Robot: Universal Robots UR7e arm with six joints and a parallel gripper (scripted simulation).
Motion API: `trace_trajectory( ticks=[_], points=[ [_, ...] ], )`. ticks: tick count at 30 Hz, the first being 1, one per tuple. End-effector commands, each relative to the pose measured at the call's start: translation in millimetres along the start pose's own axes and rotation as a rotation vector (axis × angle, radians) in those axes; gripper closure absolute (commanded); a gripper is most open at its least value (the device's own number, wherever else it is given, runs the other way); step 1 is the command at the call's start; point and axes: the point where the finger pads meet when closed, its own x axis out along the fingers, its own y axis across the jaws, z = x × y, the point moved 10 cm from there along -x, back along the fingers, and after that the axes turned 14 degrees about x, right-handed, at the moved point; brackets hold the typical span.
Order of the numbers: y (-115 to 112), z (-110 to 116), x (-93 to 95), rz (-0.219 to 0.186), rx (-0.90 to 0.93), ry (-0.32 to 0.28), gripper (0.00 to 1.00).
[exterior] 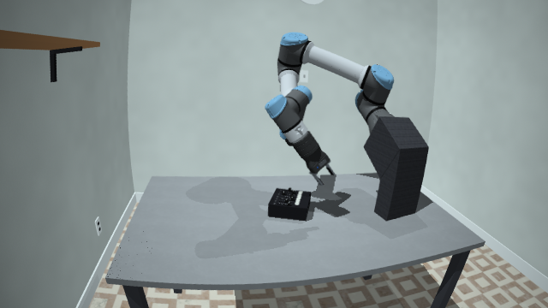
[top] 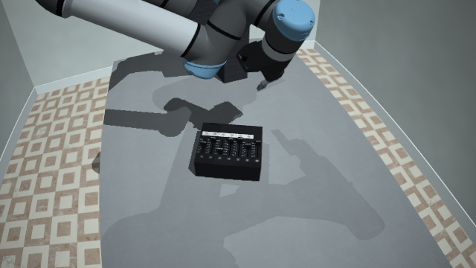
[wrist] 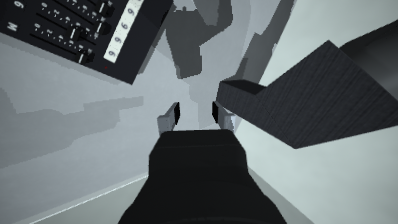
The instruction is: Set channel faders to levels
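Observation:
The black lighting desk stands on its feet in the middle of the grey table, also seen in the exterior view. It has a white tape strip along its far edge with small digits, and several faders below it. In the wrist view a corner of the desk shows at the top left, with 9, 9, 6, 9 legible on the tape. My gripper is open and empty. It hangs in the air beyond the desk's far edge, tilted downward, clear of the desk.
The arm's dark pedestal stands on the table to the right of the desk and fills the right of the wrist view. The arm's links overhang the far table. A wooden shelf is on the left wall.

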Motion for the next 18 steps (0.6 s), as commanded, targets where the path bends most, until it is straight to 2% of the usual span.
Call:
trace_trajectory(
  ticks=[1,2,3,4,5,6,7,8,9,10,11,12,13,14,15,16,18],
  points=[
    [-6,-3,-3.4,-0.105,0.011,-0.018,0.0],
    [-8,-5,-5.6,-0.14,0.018,-0.02,0.0],
    [-8,-5,-5.6,-0.14,0.018,-0.02,0.0],
    [-10,-7,-8.0,-0.174,0.025,-0.021,0.0],
    [-10,-7,-8.0,-0.174,0.025,-0.021,0.0],
    [-12,-10,-10.4,-0.207,0.033,-0.021,0.0],
    [-12,-10,-10.4,-0.207,0.033,-0.021,0.0],
    [-13,-13,-13.0,-0.24,0.041,-0.021,0.0],
    [-13,-13,-13.0,-0.24,0.041,-0.021,0.0],
    [-14,-15,-15.7,-0.271,0.05,-0.02,0.0],
    [-14,-15,-15.7,-0.271,0.05,-0.02,0.0],
    [-15,-18,-18.4,-0.302,0.058,-0.019,0.0],
    [-15,-18,-18.4,-0.302,0.058,-0.019,0.0],
    [-15,-21,-21.1,-0.331,0.067,-0.018,0.0],
    [-15,-21,-21.1,-0.331,0.067,-0.018,0.0],
    [-16,-25,-23.9,-0.359,0.076,-0.016,0.0],
    [-16,-25,-23.9,-0.359,0.076,-0.016,0.0]
  ],
)
